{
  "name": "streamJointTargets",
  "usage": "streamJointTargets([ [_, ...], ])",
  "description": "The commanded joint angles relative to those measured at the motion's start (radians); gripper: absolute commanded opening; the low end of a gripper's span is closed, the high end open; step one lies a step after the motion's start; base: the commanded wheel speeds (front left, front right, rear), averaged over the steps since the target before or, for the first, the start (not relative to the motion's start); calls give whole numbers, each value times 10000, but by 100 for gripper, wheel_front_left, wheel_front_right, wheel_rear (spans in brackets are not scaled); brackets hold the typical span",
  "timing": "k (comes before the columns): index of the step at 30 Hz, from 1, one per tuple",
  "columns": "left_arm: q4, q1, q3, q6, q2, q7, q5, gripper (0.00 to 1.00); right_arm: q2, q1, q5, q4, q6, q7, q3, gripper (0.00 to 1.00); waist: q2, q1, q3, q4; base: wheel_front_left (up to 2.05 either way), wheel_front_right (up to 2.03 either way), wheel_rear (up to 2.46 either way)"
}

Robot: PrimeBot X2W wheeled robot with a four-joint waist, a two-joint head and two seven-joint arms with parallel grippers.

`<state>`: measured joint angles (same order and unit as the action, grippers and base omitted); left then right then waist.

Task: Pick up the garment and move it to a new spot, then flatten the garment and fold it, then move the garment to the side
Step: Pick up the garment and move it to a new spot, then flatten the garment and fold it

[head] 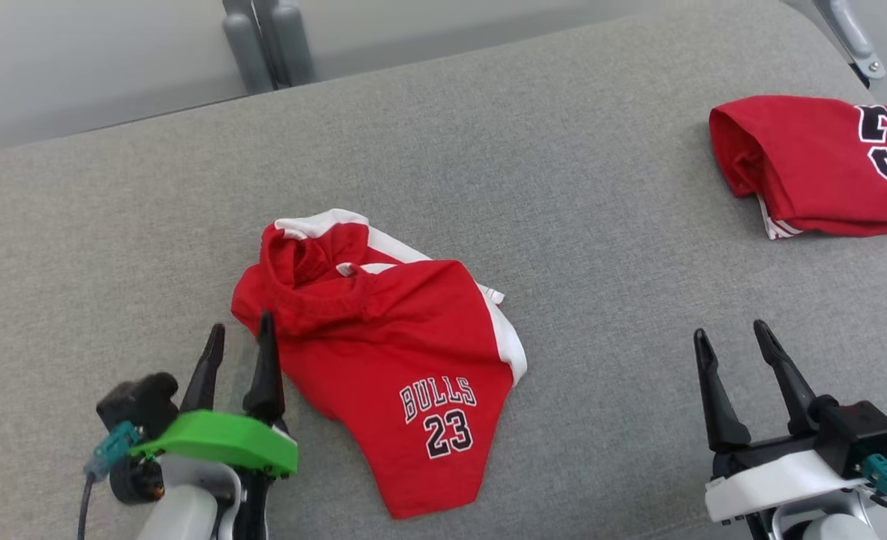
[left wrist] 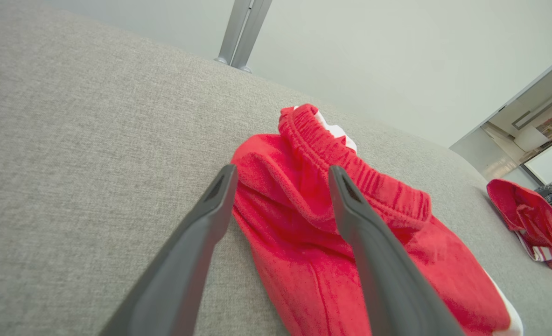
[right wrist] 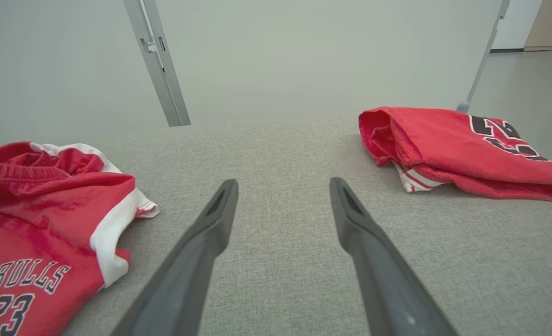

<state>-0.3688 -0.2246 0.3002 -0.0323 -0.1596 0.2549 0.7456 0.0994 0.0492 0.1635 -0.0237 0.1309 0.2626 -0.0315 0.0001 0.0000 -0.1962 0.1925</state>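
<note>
The garment (head: 391,352) is a pair of red shorts with white side stripes and "BULLS 23" printed on one leg. It lies crumpled on the grey cushioned surface (head: 563,187), waistband (left wrist: 350,168) bunched at its upper left. My left gripper (head: 239,330) stands open at the garment's left edge, its right finger over the red cloth and its left finger over bare cushion; nothing is held. In the left wrist view the garment (left wrist: 303,242) lies under and beyond that gripper (left wrist: 280,175). My right gripper (head: 728,334) stands open over bare cushion, well right of the garment (right wrist: 47,224).
A second red garment (head: 818,165) with black numerals lies folded at the far right; the right wrist view has that folded garment (right wrist: 462,149) at its upper right. Grey metal posts (head: 267,41) rise behind the surface's far edge.
</note>
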Motion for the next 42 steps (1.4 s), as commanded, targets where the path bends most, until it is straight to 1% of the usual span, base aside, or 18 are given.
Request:
streamJointTargets([
  [1,270,546,-178,-259,-146,96,-639,100,109,240,-119,67,-3,30,129,100,-1,0,808,-633,0,0,0],
  [2,674,752,-361,-379,-152,114,-1157,100,165,299,-140,102,-3,30,233,100,-1,0,940,-732,0,0,0],
  [3,1176,1161,-609,-496,-23,105,-1704,100,210,369,-187,145,-3,30,321,100,-1,0,1076,-849,0,0,0],
  [4,1516,1596,-851,-556,153,100,-2044,100,249,441,-222,174,-3,30,432,100,-1,0,1191,-960,0,0,0],
  [5,1889,2106,-1082,-564,248,93,-2654,100,289,535,-242,203,-3,30,563,100,-1,0,1345,-1099,0,0,0],
  [9,2909,3529,-1828,-217,523,99,-4195,100,391,874,-427,293,-3,30,888,100,-1,0,1815,-1518,0,0,0],
  [12,3242,4317,-2282,59,759,99,-4874,100,367,1071,-547,283,-3,30,1116,100,-1,0,1964,-1808,0,0,0],
  [14,3426,4661,-2625,342,869,102,-5201,100,296,1240,-601,185,-3,28,1192,100,-1,0,2065,-1993,0,0,0],
  [17,3437,4923,-2941,818,990,102,-5450,100,214,1410,-614,1,-3,28,1222,100,-1,0,2192,-2153,0,0,0],
  [19,3417,5019,-3092,1049,1023,103,-5528,100,148,1508,-633,-117,-3,30,1189,100,-1,0,2258,-2200,0,0,0],
  [22,3328,5075,-3207,1255,1068,103,-5633,100,12,1543,-646,-266,-3,30,1135,100,-1,0,2311,-2204,0,0,0],
  [29,3080,4909,-3165,1451,1089,104,-5577,100,-110,1386,-614,-405,-3,30,925,100,-1,0,2277,-2194,0,0,0],
  [38,3007,4778,-3209,1501,1092,104,-5576,100,-124,1262,-547,-496,-3,30,843,100,-1,0,2170,-2206,0,0,0],
  [40,3105,4631,-3057,1504,1092,104,-5998,100,-129,1171,-526,-482,-3,30,812,100,-1,0,2108,-2104,0,0,0],
  [42,3358,4245,-2693,1458,1097,104,-5872,100,-116,1085,-511,-429,-3,30,791,100,-1,0,2024,-2013,0,0,0],
])
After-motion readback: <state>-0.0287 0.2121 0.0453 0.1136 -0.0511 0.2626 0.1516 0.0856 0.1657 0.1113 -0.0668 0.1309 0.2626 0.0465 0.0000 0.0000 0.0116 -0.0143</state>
